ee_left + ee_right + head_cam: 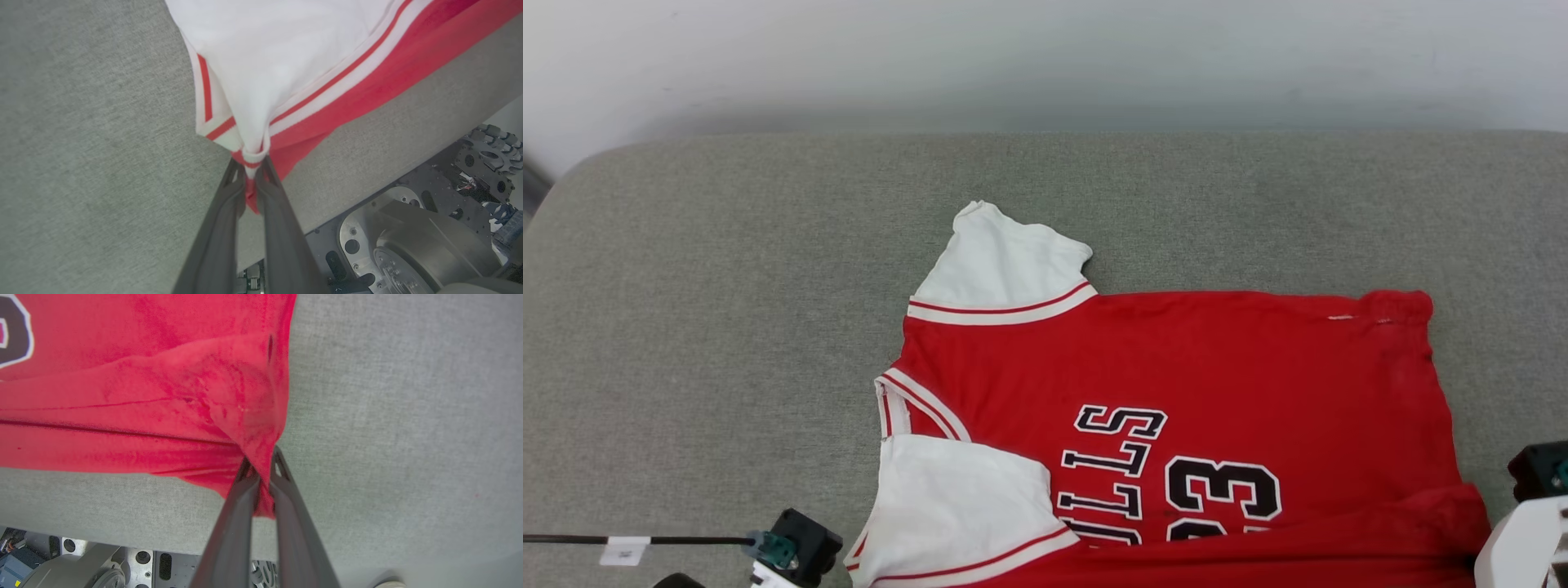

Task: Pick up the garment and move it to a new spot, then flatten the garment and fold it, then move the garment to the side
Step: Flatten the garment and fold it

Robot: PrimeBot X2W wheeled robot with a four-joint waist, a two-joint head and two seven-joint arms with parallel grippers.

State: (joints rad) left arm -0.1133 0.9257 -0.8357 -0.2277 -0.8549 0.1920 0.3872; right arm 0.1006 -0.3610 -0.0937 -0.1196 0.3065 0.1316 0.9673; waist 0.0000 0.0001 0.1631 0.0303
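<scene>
1. Lying spread on the grey cushion (727, 327), the garment (1217, 359) is showing its lettering face up;
2. left gripper (253, 173) is pinching the white sleeve's striped hem corner;
3. right gripper (262, 469) is pinching the red bottom corner

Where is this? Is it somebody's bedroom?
Hard to say; likely a robot practice room rather than a bedroom. A red jersey lies on a grey cloth-covered surface against a bare pale wall, and the robot's metal base shows below its edge.

L claw (253, 165) pinched tight on garment (286, 61) sleeve, R claw (261, 463) pinched on hem corner
</scene>
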